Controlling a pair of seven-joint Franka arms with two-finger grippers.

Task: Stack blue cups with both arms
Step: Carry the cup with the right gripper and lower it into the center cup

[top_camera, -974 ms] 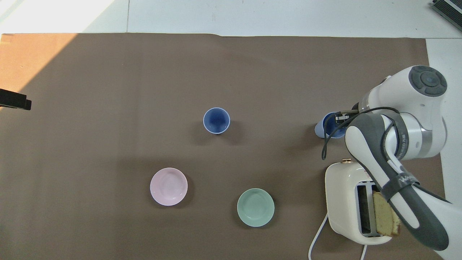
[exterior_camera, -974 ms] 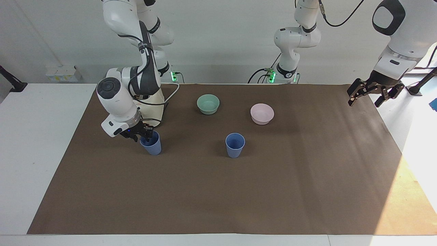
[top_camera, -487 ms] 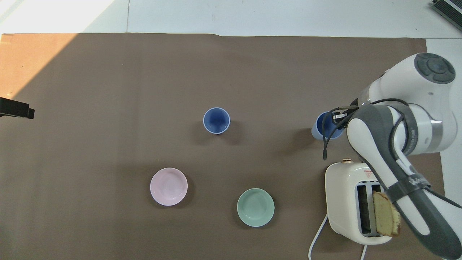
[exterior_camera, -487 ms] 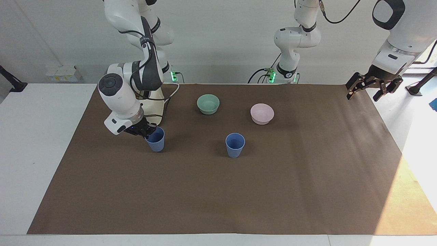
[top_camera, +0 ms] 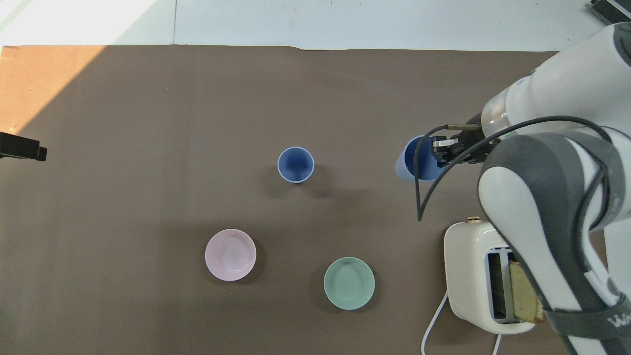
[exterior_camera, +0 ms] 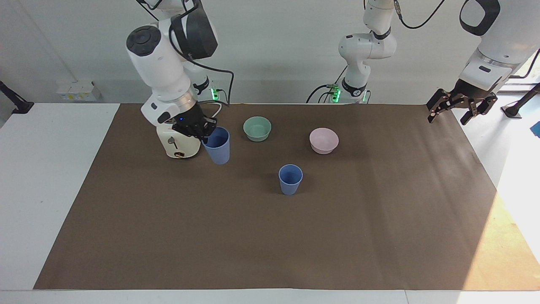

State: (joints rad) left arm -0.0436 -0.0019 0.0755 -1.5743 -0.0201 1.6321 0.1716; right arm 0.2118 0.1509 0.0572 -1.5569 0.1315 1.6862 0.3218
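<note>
One blue cup (exterior_camera: 290, 179) stands upright on the brown mat near the table's middle; it also shows in the overhead view (top_camera: 296, 164). My right gripper (exterior_camera: 201, 128) is shut on the rim of the second blue cup (exterior_camera: 218, 145) and holds it slightly tilted in the air over the mat, between the toaster and the standing cup. The held cup (top_camera: 419, 159) and right gripper (top_camera: 446, 150) also show in the overhead view. My left gripper (exterior_camera: 457, 110) is open and empty, and waits in the air over the mat's edge at the left arm's end.
A teal bowl (exterior_camera: 257, 128) and a pink bowl (exterior_camera: 323, 140) sit nearer to the robots than the standing cup. A white toaster (top_camera: 473, 276) holding a bread slice (top_camera: 525, 296) stands at the right arm's end, with its cable (top_camera: 434, 320).
My right gripper has lifted the blue cup off the mat and carried it up and toward the standing cup. The left gripper stayed almost still.
</note>
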